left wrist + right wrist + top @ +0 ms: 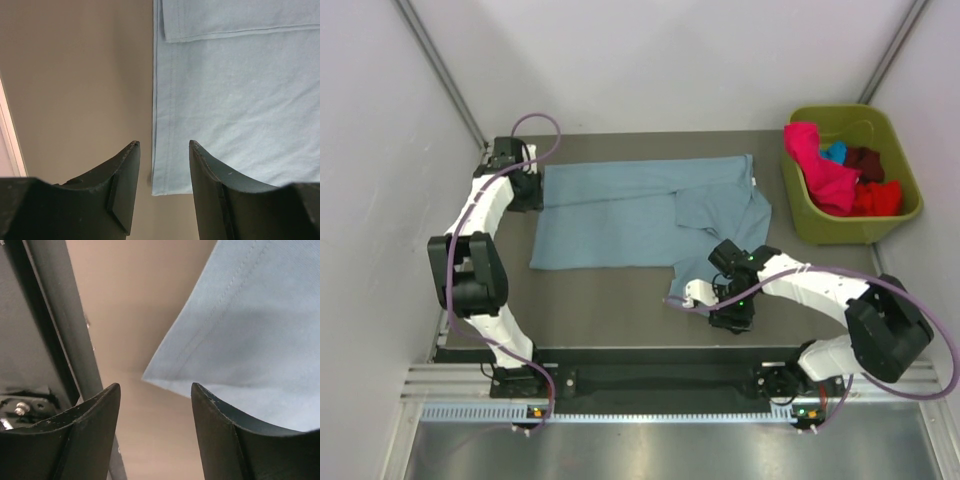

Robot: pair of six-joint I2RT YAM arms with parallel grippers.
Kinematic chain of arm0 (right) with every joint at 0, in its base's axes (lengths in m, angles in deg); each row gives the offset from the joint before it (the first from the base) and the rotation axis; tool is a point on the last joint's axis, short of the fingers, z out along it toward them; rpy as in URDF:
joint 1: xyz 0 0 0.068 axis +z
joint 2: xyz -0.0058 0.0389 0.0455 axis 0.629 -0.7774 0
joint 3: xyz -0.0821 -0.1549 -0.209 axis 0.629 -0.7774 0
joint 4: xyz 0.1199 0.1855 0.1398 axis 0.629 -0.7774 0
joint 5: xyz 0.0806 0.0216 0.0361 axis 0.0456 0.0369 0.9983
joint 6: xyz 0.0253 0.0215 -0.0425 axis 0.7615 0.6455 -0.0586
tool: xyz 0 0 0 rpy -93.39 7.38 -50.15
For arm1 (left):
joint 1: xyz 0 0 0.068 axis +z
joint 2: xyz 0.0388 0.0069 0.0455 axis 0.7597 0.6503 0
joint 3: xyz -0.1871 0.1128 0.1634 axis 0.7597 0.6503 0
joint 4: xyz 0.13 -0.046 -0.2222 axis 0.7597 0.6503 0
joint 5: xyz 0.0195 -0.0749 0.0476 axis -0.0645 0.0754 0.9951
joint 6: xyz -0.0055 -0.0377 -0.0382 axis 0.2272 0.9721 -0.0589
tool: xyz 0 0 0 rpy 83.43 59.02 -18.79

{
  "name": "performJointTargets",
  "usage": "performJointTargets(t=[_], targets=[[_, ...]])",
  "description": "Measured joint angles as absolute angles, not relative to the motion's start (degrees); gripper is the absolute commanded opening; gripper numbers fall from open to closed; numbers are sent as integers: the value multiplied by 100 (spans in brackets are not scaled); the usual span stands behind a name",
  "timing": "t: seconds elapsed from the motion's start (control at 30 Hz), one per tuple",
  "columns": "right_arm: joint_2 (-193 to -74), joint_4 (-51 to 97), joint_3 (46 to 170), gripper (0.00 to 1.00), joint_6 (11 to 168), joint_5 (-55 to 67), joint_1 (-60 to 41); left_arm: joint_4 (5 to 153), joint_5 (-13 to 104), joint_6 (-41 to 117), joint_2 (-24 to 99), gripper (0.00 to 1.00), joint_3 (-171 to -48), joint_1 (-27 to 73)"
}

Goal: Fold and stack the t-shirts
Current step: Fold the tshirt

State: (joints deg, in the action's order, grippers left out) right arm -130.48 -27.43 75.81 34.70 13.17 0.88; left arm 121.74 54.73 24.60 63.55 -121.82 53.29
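A large grey-blue t-shirt lies spread on the table, partly folded over at its right side. My left gripper is open at the shirt's left edge. In the left wrist view, my left gripper has a hemmed corner of the shirt lying on the table below its jaws, not gripped. My right gripper is open at the shirt's near right corner. In the right wrist view, my right gripper is just short of that corner. Pink, turquoise, maroon and red shirts lie in the bin.
The olive-green plastic bin stands at the back right of the table. White walls close in the table at the back and both sides. A dark rail with the arm bases runs along the near edge.
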Motion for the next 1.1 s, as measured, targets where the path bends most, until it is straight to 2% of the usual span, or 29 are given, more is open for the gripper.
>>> performJointTargets(t=[0.3,0.43,0.47,0.57,0.63,0.73,0.93,1.1], targets=[[-13273,-2477,7460,55,3601,1178,208,12174,5473,2462,6357,49,-12184,5353],[-13273,-2352,7436,40,3662,1011,267,12174,5473,2462,6357,49,-12184,5373],[-13273,-2298,7425,30,3675,959,274,12179,5471,2462,6357,49,-12184,5382],[-13282,-2147,7408,15,3728,813,291,12189,5473,2462,6357,49,-12184,5434],[-13280,-2140,7395,7,3806,817,304,12220,5473,2464,6357,49,-12184,5485],[-13245,-2131,7373,0,3931,793,331,12246,5471,2482,6357,49,-12184,5570],[-13190,-2243,7519,0,3981,548,329,12465,5333,2506,6357,46,-12180,5756],[-12915,-2481,8212,0,3907,277,322,12957,4935,2552,6355,44,-12114,5895]])
